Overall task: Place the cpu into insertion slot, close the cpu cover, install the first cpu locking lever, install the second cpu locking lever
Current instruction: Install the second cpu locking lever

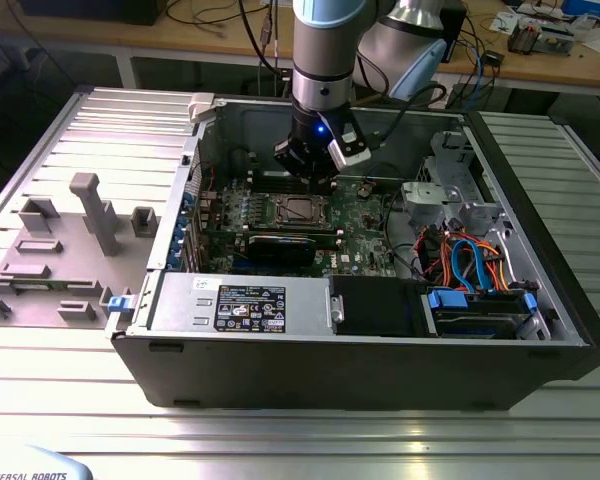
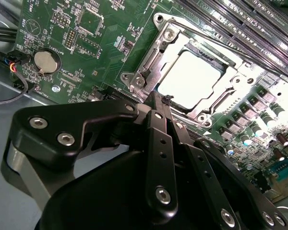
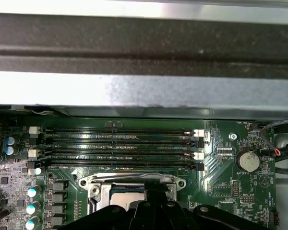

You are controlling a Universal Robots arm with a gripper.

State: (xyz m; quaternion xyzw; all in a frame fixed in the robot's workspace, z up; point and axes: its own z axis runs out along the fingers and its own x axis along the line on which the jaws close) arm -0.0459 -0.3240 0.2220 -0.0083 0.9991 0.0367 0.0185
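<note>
Arm: we see it come down near-vertical into the open case [image 1: 540,330] in the exterior view, wrist pointing down over the board [image 1: 365,215].
Pincer: in the exterior view it [image 1: 315,180] hangs just above the socket area. In the second wrist view its black fingers [image 2: 159,143] lie pressed together, clenched, with nothing that we can make out between them; the tip [image 2: 162,99] sits at the edge of the cover.
Cpu: we see its [image 2: 188,79] bright flat top directly ahead of the fingertips, seated in the slot [image 1: 300,209]. In the first wrist view a corner of it [image 3: 127,200] shows just beyond the black links.
Cover: the silvery frame [image 2: 156,52] lies flat around the cpu, down over it; in the first wrist view its far edge [image 3: 134,179] sits just past the tip.
Levers: we cannot tell from these views whether either one is latched.
Memory slots: four long black rows [image 3: 120,146] lie beyond the socket, away from the pincer.
Coin cell: it [image 2: 47,61] lies well to one side of the pincer on the green board.
Case wall: grey metal [image 3: 144,91] stands past the memory slots.
</note>
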